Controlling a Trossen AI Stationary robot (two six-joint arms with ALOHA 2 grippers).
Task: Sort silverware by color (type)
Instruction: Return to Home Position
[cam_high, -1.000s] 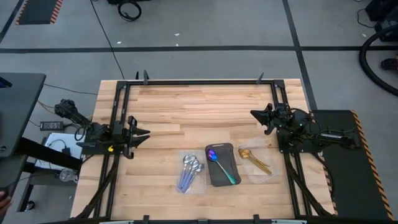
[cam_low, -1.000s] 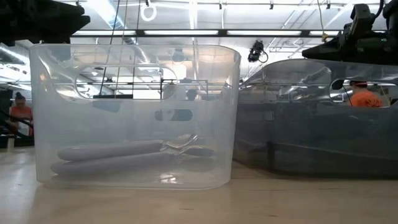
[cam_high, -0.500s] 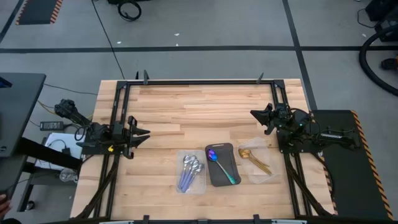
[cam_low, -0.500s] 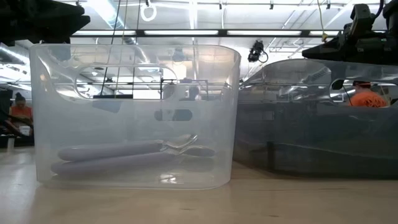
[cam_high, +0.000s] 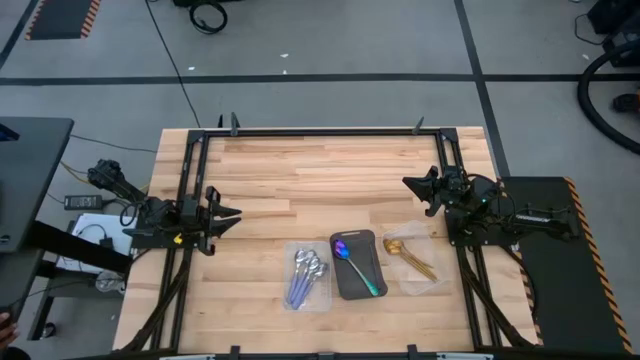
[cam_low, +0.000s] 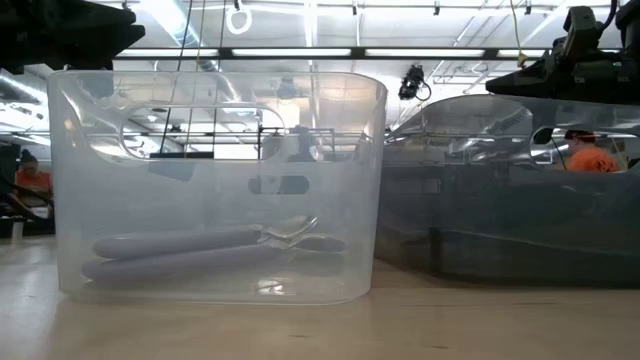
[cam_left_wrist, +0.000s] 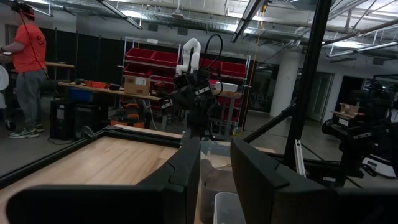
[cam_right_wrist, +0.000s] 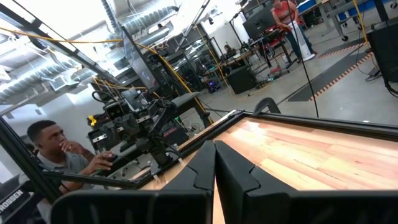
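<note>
Wooden tabletop (cam_high: 320, 170) carries the slightly spread left end effector (cam_high: 230, 213) at its left edge. Near the front edge lie lilac-handled silver spoons (cam_high: 305, 272) in a clear plastic bin (cam_high: 292, 250), an iridescent blue-teal spoon (cam_high: 355, 265) in a black rectangular tray (cam_high: 345, 288), and gold spoons (cam_high: 410, 258) in a second clear bin (cam_high: 396, 277). The right end effector (cam_high: 414, 187), fingers pressed together, sits at the right edge, well apart.

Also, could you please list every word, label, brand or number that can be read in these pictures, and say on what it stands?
No text can be read for certain.
White letters on a dark frame part, right wrist view: cut off, too blurred to read.
Clear plastic bin, dark bin, light wooden table: no text visible.
</note>
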